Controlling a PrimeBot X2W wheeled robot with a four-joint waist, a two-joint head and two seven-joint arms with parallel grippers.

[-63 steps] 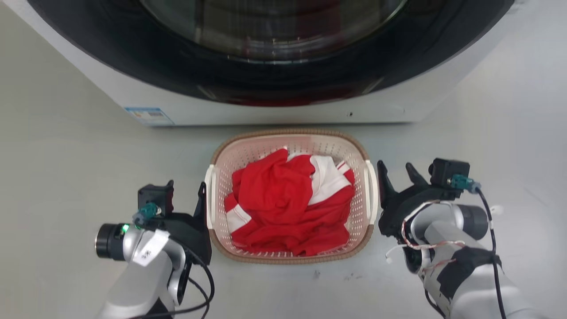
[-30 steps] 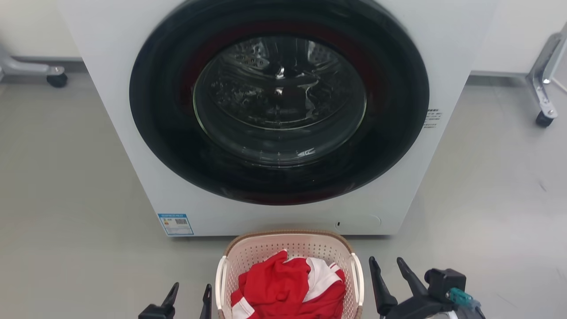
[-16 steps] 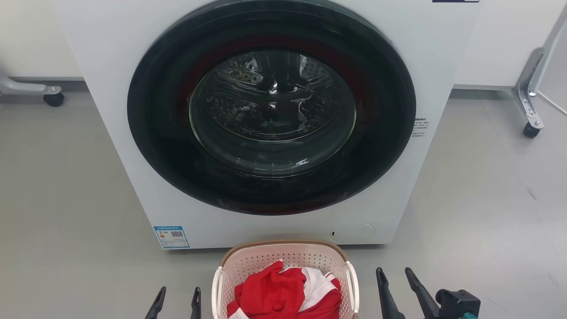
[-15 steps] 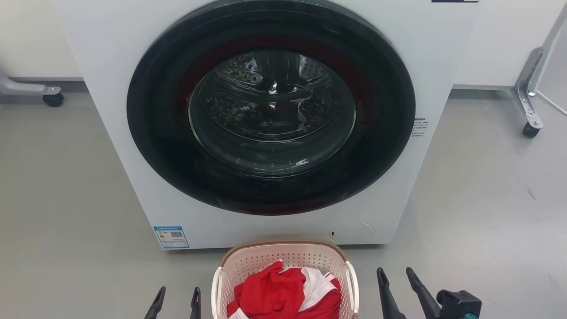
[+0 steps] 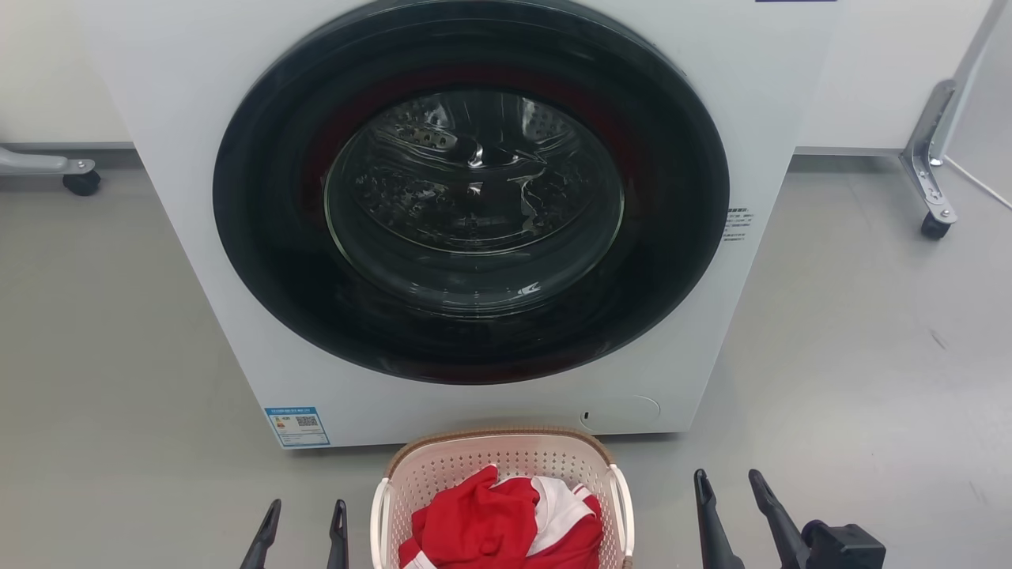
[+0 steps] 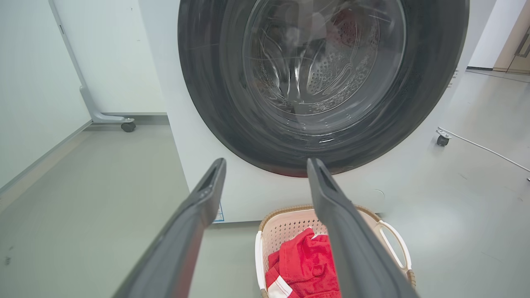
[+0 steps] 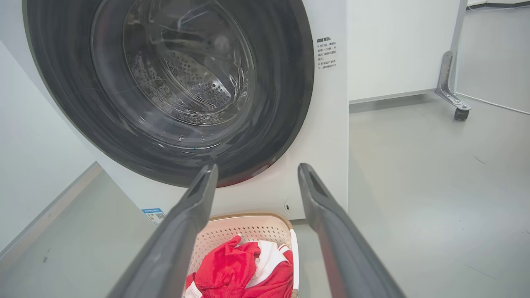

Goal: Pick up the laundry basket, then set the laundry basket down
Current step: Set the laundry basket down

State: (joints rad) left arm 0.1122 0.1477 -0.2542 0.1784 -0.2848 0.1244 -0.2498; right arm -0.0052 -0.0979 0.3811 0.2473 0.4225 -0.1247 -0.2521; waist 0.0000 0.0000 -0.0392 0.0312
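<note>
Basket (image 5: 498, 434) sits between two open, empty grippers: left gripper (image 5: 308, 507) just beside its left side, right gripper (image 5: 727, 477) slightly farther off.

A laundry test lab. A white front-loading washing machine (image 5: 470, 190) stands at 12 o'clock on bare grey floor (image 5: 854, 332), silver castored metal legs (image 5: 931, 190) at 10 and 2.

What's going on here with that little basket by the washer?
A two-armed robot is working with a small cream-white perforated plastic laundry basket with a brown woven-look rim, which holds red and white clothing. The basket sits on the grey floor in front of a white front-loading washer. The robot's left tool and right tool hang open, one on either side of the basket, gripping nothing.
</note>
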